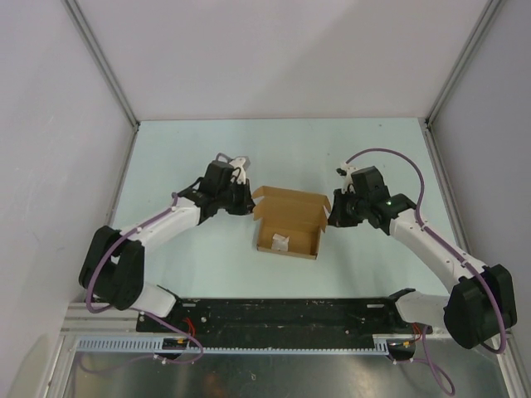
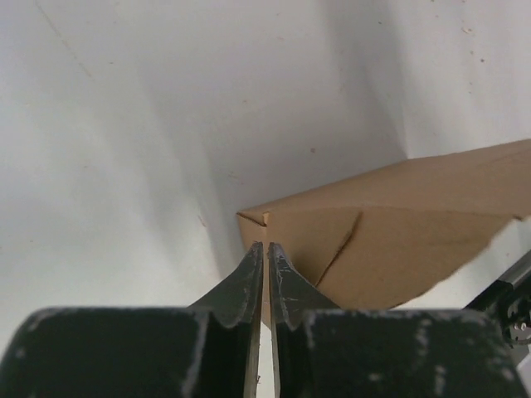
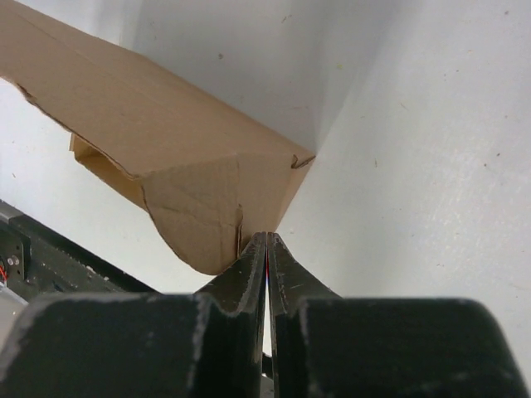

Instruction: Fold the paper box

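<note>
The paper box is a brown cardboard tray with raised walls and loose flaps, sitting mid-table between both arms. My left gripper is at its left end. In the left wrist view the left gripper is shut with nothing held, its fingertips at a side flap of the paper box. My right gripper is at the box's right end. Seen from the right wrist, the right gripper is shut at the lower corner of the paper box, beside a rounded flap.
A small white wad of paper lies inside the box. A black rail runs along the near edge between the arm bases. White walls with metal posts close in the pale table on three sides.
</note>
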Tool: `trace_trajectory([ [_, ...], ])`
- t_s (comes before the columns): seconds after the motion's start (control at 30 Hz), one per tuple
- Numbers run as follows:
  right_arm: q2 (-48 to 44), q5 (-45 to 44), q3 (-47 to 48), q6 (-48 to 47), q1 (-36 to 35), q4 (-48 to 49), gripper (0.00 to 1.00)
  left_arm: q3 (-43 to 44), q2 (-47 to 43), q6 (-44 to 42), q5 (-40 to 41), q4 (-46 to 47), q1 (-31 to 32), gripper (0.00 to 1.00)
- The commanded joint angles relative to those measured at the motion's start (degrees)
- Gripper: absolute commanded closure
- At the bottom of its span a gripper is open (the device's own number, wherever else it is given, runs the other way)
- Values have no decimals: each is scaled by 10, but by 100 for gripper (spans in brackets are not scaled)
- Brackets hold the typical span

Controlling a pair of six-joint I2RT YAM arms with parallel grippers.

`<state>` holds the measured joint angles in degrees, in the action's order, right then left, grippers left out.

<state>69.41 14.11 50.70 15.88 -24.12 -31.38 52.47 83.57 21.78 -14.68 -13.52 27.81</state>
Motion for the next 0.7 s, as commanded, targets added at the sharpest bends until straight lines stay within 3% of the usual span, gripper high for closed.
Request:
trace_trajectory([
  [0.0,-1,30,16,4,-5,17,94,-9,-34,-14,-25,23,21,90],
  [0.67,-17,32,-49,21,-23,82,94,-119,-96,34,-5,96,72,92],
])
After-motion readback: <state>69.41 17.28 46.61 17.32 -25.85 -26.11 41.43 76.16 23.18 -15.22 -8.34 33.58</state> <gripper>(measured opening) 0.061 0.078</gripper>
